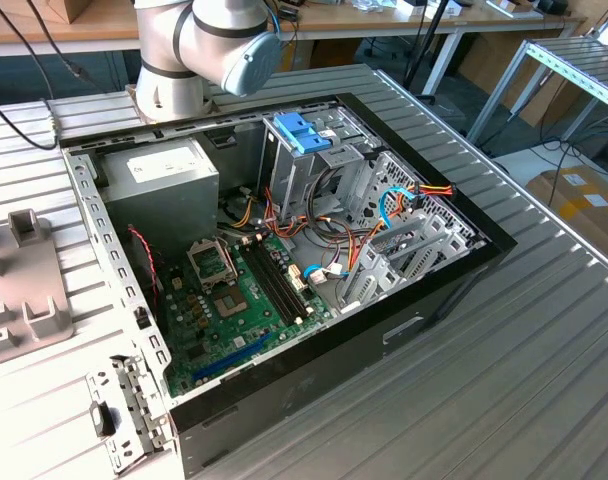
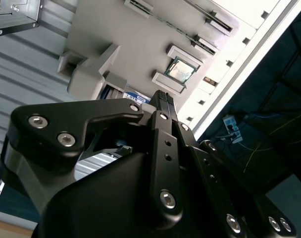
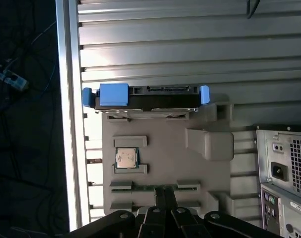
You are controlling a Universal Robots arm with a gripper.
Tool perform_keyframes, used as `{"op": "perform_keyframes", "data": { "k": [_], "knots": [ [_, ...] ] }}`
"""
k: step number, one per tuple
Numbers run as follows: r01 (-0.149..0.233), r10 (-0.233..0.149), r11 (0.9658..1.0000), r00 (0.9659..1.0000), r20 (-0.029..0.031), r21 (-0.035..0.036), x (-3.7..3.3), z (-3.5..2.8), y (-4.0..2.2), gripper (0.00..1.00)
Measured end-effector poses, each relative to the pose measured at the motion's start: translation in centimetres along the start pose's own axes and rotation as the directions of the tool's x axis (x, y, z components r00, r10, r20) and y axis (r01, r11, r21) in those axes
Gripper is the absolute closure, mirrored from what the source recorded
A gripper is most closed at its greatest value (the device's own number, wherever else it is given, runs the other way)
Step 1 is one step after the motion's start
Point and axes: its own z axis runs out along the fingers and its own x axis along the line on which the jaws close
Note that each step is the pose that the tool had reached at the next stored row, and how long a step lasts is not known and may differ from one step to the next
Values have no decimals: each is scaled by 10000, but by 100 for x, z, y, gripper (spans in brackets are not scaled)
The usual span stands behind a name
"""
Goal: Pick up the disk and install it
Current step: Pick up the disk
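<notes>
Awaiting pickup: the disk (image 3: 155,97), dark-bodied with bright blue rails and tabs, stands on its long edge in a slot at one end of a grey holding fixture (image 3: 160,144) in the first wrist view; the slot props it upright with its upper edge free, seemingly so that it can be reached from above; nothing touches it. The gripper (image 3: 164,192) hangs over the opposite end of the fixture, well apart from the disk; its two slim black fingers are pressed together with nothing between them, and in the second wrist view the gripper (image 2: 163,95) shows the tips meeting along a thin line.

A processor chip (image 3: 125,158) lies flat in its own recess between disk and gripper; each part appears to have a dedicated seat, likely to keep it in a known spot. The fixture rests on a ribbed metal table (image 3: 190,44), near the computer case (image 1: 424,320); in the exterior view the case lies on its side with the panel off and the motherboard (image 1: 234,300) facing up, which leaves the interior open from above. Inside, a metal drive cage (image 1: 304,185) topped by a light-blue clip (image 1: 302,132) stands near the grey power supply box (image 1: 159,180); the arm's base (image 1: 194,50) sits behind the case.
</notes>
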Motion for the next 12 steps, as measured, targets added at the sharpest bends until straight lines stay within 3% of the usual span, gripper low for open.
{"op": "perform_keyframes", "data": {
  "k": [7, 12],
  "knots": [
    [499, -499, 9988, 9988, -3, -14, 0, 0, 0, 89],
    [928, -928, 9957, 9957, -4, -26, 0, 0, 0, 89]
  ]
}}
